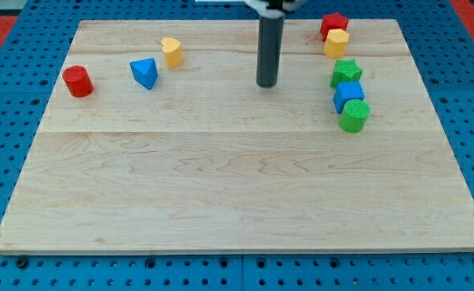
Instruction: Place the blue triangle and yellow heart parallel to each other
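Tip (268,84) on bare board, touching nothing, well right of blue triangle (145,73) and yellow heart (171,52).

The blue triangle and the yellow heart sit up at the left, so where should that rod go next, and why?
Probably slide my tip toward the view's left, to the yellow heart. It stands mid-board, apart from every block, while the heart and the blue triangle sit close together, the heart nearer the view's top.
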